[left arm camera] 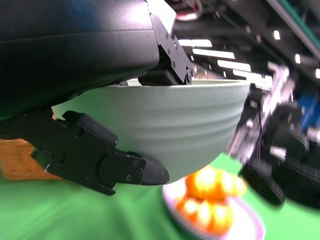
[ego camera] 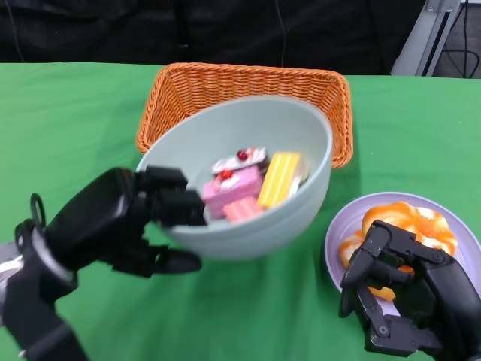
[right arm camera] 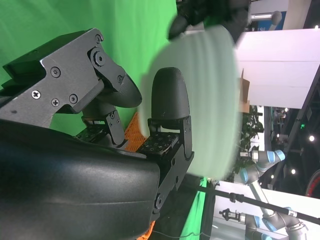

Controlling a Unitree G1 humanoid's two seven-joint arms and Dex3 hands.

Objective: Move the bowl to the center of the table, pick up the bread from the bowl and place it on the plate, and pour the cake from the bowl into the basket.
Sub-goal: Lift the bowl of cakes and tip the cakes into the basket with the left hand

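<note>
1. The step in hand looks like the last one: pouring the cake into the basket. The bread (ego camera: 406, 226) already lies on the plate (ego camera: 338, 235), just to the right of the bowl (ego camera: 293, 218), so the bread step appears done.

2. The left hand (ego camera: 150, 214) grips the bowl at its left rim, with fingers hooked over the lip into the bowl and another finger braced beneath the wall. The left wrist view shows the bowl lifted off the green bench (ego camera: 68, 120), since the plate and bread can be seen under its base.

3. The bowl hangs tilted directly in front of the basket (ego camera: 203, 83), its far rim overlapping the basket's near wall. The cake pieces (ego camera: 248, 184), pink and yellow, still sit inside the bowl against its lower side.

4. The right hand (ego camera: 402, 297) rests over the near edge of the plate, to the right of the bowl, fingers curled inward; I cannot tell whether it touches the bread, and it does not appear to hold anything.

5. The next move probably calls for carrying the bowl farther over the basket and tipping the far rim down until the pieces slide out, keeping the rim inside the basket's walls.
</note>
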